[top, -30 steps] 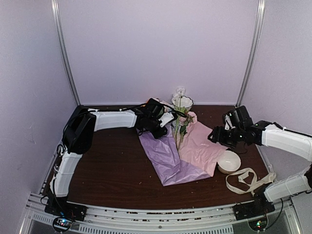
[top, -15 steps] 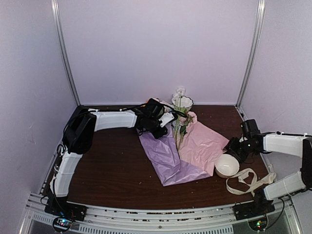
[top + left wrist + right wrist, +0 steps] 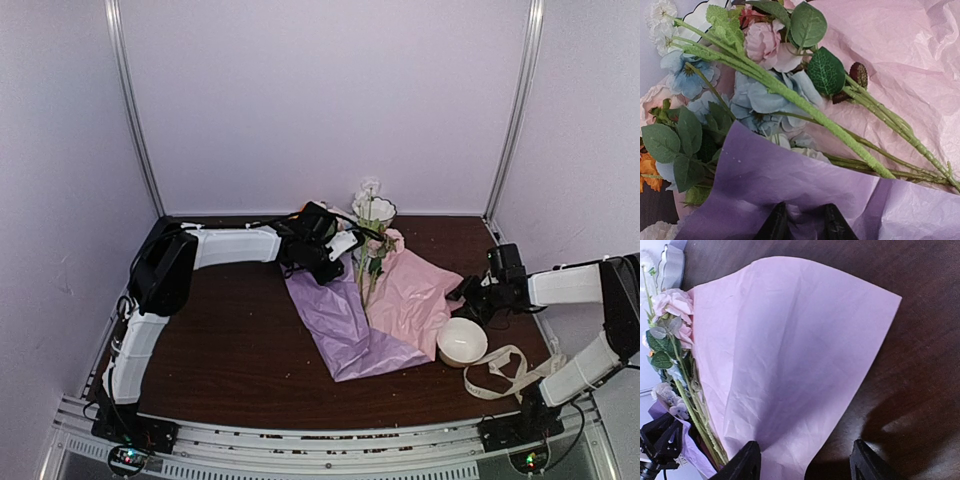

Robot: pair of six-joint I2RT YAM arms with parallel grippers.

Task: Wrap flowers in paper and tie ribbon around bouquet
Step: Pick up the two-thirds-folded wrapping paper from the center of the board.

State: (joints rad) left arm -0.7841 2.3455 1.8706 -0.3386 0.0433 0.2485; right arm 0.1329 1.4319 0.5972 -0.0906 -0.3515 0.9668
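**Left hand pinches the lilac flap; right hand spread at the pink edge**

The left hand (image 3: 804,222) has its fingers (image 3: 776,225) drawn close on a fold of the large crinkled paper (image 3: 790,185), lilac on one face and pale pink on the other, holding the lilac flap up over the stems; just beyond its fingertips lie the flowers (image 3: 790,95), an artificial bunch with thin green stems, leaves, and pale pink, pale blue and orange blooms, resting on the pink face; a white scalloped bowl stands just past that hand on the dark brown wooden worktop (image 3: 230,330); the right hand (image 3: 805,462) is spread wide, the paper's pink corner lying between its parted fingers; near it, toward the arm bases, sit a round white bowl (image 3: 462,342) and the floppy cream fabric ribbon (image 3: 505,370), loose on the worktop.
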